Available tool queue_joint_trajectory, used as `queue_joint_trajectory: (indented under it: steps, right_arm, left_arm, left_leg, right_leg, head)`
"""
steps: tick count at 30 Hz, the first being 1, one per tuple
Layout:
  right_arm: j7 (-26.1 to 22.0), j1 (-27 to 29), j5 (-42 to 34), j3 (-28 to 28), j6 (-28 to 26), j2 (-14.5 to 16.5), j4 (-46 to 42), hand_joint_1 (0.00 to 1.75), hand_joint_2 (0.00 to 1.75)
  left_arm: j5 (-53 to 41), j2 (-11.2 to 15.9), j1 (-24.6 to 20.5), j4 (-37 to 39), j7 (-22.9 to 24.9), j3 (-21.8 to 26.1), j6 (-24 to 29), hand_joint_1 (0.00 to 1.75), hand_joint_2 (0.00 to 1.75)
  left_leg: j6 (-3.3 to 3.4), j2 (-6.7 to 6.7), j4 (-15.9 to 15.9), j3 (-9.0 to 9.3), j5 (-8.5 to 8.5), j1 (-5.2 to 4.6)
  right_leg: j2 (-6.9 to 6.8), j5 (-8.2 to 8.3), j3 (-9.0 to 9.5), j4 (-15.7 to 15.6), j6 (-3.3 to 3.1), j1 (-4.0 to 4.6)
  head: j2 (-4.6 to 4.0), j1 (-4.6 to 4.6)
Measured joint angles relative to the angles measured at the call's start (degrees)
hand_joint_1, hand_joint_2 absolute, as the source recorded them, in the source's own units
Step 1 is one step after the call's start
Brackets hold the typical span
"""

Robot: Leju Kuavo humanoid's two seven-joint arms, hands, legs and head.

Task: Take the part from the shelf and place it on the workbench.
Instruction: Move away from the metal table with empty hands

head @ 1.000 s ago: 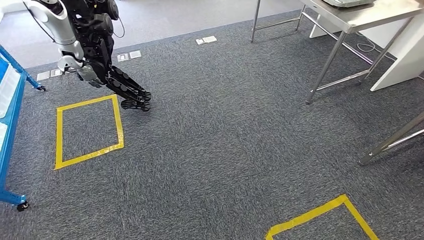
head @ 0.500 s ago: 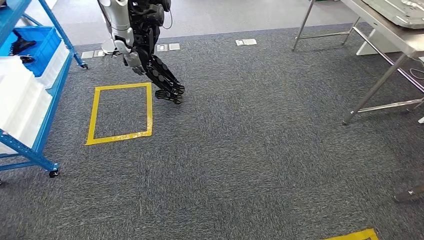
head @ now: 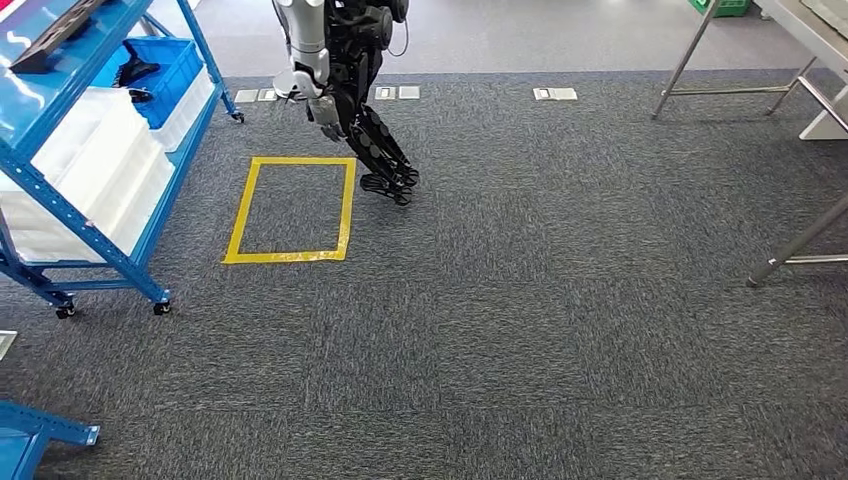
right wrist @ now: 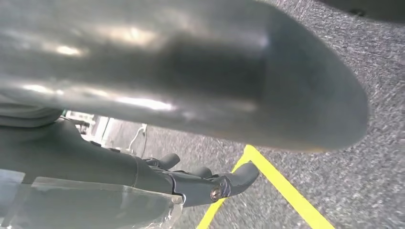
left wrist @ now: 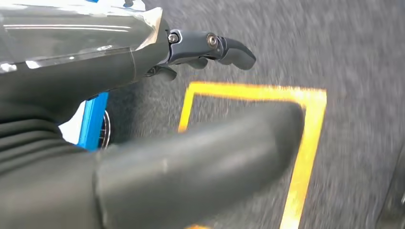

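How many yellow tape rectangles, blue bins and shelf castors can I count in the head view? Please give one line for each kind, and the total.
yellow tape rectangle on the carpet: 1
blue bin on the blue shelf: 1
castors under that shelf: 3
Total: 5

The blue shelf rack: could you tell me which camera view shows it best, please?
The head view: the blue shelf rack stands partly in view at left with its bins. The left wrist view catches one blue strip behind the robot hand; the right wrist view shows nothing recognisable of it.
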Motion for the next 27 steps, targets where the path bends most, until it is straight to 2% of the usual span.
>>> queue_joint_trajectory:
  steps: [2,3,4,6,7,8,10,11,12,13,14,15,16,17,18,19,21,22,24,25,26,27]
  right_arm:
    - [-0.04,-0.03,-0.01,-0.34,-0.13,0.1,0.0,0.0,0.0]
    - [-0.06,-0.07,-0.01,-0.53,-0.18,0.13,0.0,0.0,0.0]
    - [-0.07,-0.14,-0.01,-0.71,-0.21,0.13,0.0,0.0,0.0]
    - [-0.07,-0.39,-0.01,-1.01,-0.21,0.2,-0.01,0.0,0.0]
    - [-0.07,-0.48,0.0,-1.11,-0.21,0.23,-0.01,0.0,0.0]
    - [-0.07,-0.51,-0.01,-1.18,-0.16,0.3,-0.01,0.0,0.0]
    - [0.11,-0.42,-0.16,-1.38,0.08,0.44,0.01,0.0,0.0]
    - [0.34,-0.34,-0.34,-1.58,0.2,0.54,0.03,0.0,0.0]
    - [0.63,-0.28,-0.54,-1.85,0.24,0.62,0.04,0.0,0.0]
    - [0.9,-0.21,-0.74,-2.16,0.15,0.72,0.04,0.0,0.0]
    - [1.13,-0.17,-0.92,-2.48,-0.08,0.84,0.04,0.0,0.0]
    - [1.33,-0.17,-1.07,-2.78,-0.4,0.96,0.04,0.0,0.0]
    - [1.51,-0.18,-1.27,-3.1,-0.77,1.09,0.04,0.0,0.0]
    - [1.7,-0.2,-1.47,-3.43,-1.12,1.26,0.05,0.0,0.0]
    - [1.91,-0.23,-1.67,-3.76,-1.37,1.44,0.05,0.0,0.0]
    - [2.09,-0.28,-1.84,-4.08,-1.57,1.63,0.06,0.0,0.0]
    - [2.54,-0.39,-2.01,-4.65,-1.97,2.05,0.07,0.0,0.0]
    - [2.71,-0.45,-2.04,-4.92,-2.25,2.26,0.06,0.0,0.0]
    - [2.93,-0.41,-2.05,-5.38,-2.81,2.66,0.05,0.0,0.0]
    - [2.94,-0.31,-2.0,-5.53,-3.03,2.78,0.05,0.0,0.0]
    - [2.94,-0.16,-1.87,-5.63,-3.19,2.85,0.06,0.0,0.0]
    - [2.9,-0.01,-1.68,-5.72,-3.3,2.85,0.07,0.0,0.0]
  left_arm:
    - [0.55,-0.3,-0.27,-0.05,0.03,0.02,2.54,0.0,0.0]
    - [0.59,-0.48,-0.45,-0.08,0.24,0.02,3.09,0.0,0.0]
    - [0.53,-0.66,-0.59,-0.09,0.48,0.02,3.38,0.0,0.0]
    - [0.22,-0.86,-0.6,-0.04,0.84,0.01,3.43,0.0,0.0]
    - [0.02,-0.93,-0.51,-0.01,0.81,0.01,3.37,0.0,0.0]
    - [-0.12,-0.92,-0.47,0.02,0.63,0.01,3.07,0.0,0.0]
    - [-0.5,-0.88,-0.51,0.05,-0.01,-0.05,2.07,0.0,0.0]
    - [-0.71,-0.84,-0.57,0.08,-0.33,-0.14,1.29,0.0,0.0]
    - [-0.98,-0.87,-0.56,0.14,-0.52,-0.27,0.51,0.0,0.0]
    - [-1.23,-0.98,-0.49,0.22,-0.5,-0.43,-0.39,0.0,0.0]
    - [-1.43,-1.17,-0.43,0.35,-0.12,-0.64,-1.54,0.0,0.0]
    - [-1.65,-1.41,-0.38,0.49,0.49,-0.91,-2.98,0.0,0.0]
    - [-1.83,-1.66,-0.36,0.61,1.21,-1.19,-4.72,0.0,0.0]
    - [-1.97,-1.92,-0.41,0.71,1.91,-1.5,-6.74,0.0,0.0]
    - [-2.04,-2.14,-0.46,0.77,2.36,-1.8,-8.96,0.0,0.0]
    - [-1.97,-2.31,-0.51,0.85,2.62,-2.0,-11.45,0.0,0.0]
    - [-1.59,-2.57,-0.49,1.11,2.74,-2.22,-16.49,0.0,0.0]
    - [-1.32,-2.63,-0.43,1.24,2.56,-2.21,-18.64,0.0,0.0]
    - [-0.68,-2.64,-0.4,1.37,1.97,-2.19,-21.38,0.0,0.0]
    - [-0.28,-2.61,-0.47,1.37,1.65,-2.19,-22.15,0.0,0.0]
    - [0.22,-2.6,-0.58,1.38,1.42,-2.14,-22.77,0.0,0.0]
    - [0.76,-2.6,-0.66,1.38,1.29,-2.04,-23.22,0.0,0.0]
  left_leg:
    - [0.1,2.33,-7.62,4.35,2.5,0.1]
    - [0.37,3.02,-9.77,5.54,2.98,-0.04]
    - [0.76,3.2,-10.6,5.91,3.02,-0.3]
    - [1.71,1.92,-10.86,5.76,3.37,-0.7]
    - [2.22,1.36,-11.16,5.77,3.64,-0.74]
    - [2.72,0.74,-11.48,5.79,3.96,-0.67]
    - [3.36,-0.6,-11.8,5.71,4.39,-0.6]
    - [3.5,-1.38,-11.79,5.58,4.47,-0.65]
    - [3.54,-2.2,-11.78,5.5,4.51,-0.71]
    - [3.55,-3.03,-11.76,5.48,4.53,-0.76]
    - [3.53,-3.87,-11.74,5.51,4.56,-0.78]
    - [3.48,-4.69,-11.72,5.58,4.6,-0.78]
    - [3.37,-5.44,-11.72,5.62,4.66,-0.77]
    - [3.18,-6.17,-11.62,5.61,4.68,-0.87]
    - [2.91,-6.79,-11.56,5.53,4.73,-0.94]
    - [2.56,-7.35,-11.58,5.39,4.79,-0.96]
    - [1.75,-8.41,-11.72,5.07,5.05,-0.8]
    - [1.45,-8.02,-11.47,4.77,4.87,-0.72]
    - [1.0,-5.1,-8.24,3.2,2.61,-0.73]
    - [0.81,-3.17,-4.99,1.71,0.6,-0.74]
    - [0.56,-1.98,-1.14,0.0,-1.44,-0.7]
    - [0.34,-1.43,2.19,-1.46,-2.84,-0.6]
  right_leg:
    - [-1.09,-0.46,0.45,0.15,0.48,0.29]
    - [-1.56,-0.67,0.63,0.21,0.83,0.48]
    - [-2.03,-0.81,0.89,0.24,1.18,0.63]
    - [-2.94,-0.95,1.19,0.16,1.82,0.62]
    - [-2.44,-1.32,1.23,0.53,2.06,0.45]
    - [-1.2,-2.24,0.64,1.92,2.15,0.28]
    - [2.18,-5.39,-2.33,8.3,1.93,-0.11]
    - [3.16,-7.05,-4.42,12.5,1.82,-0.17]
    - [3.56,-8.04,-6.17,15.81,1.9,-0.18]
    - [3.75,-8.13,-7.09,17.29,2.17,-0.17]
    - [3.94,-7.18,-6.86,16.35,2.6,-0.15]
    - [4.39,-5.41,-5.56,13.2,3.07,-0.17]
    - [5.46,-3.39,-3.7,8.88,3.44,-0.28]
    - [6.61,-1.73,-2.13,4.93,3.54,-0.33]
    - [7.43,-0.66,-1.11,2.19,3.36,-0.34]
    - [7.84,-0.22,-0.72,0.9,2.98,-0.27]
    - [6.78,0.11,-0.57,0.53,1.96,-0.17]
    - [6.17,0.36,-0.42,0.36,1.46,-0.24]
    - [4.8,0.82,-0.29,-0.01,0.49,-0.46]
    - [4.05,0.85,-0.28,-0.04,0.2,-0.26]
    - [3.24,0.82,-0.33,-0.03,-0.03,-0.1]
    - [2.37,0.75,-0.39,-0.03,-0.12,0.06]
  head:
    - [0.0,0.05]
    - [0.0,0.13]
    - [0.0,0.24]
    - [0.0,0.33]
    - [0.0,0.38]
    - [0.0,0.45]
    - [-0.01,0.64]
    - [-0.01,0.67]
    - [-0.01,0.66]
    - [-0.01,0.65]
    - [-0.01,0.66]
    - [-0.01,0.66]
    - [-0.01,0.67]
    - [-0.01,0.66]
    - [-0.01,0.64]
    - [-0.01,0.62]
    - [0.0,0.6]
    - [0.0,0.58]
    - [-0.01,0.27]
    - [-0.01,0.15]
    - [-0.01,0.03]
    - [0.0,0.02]
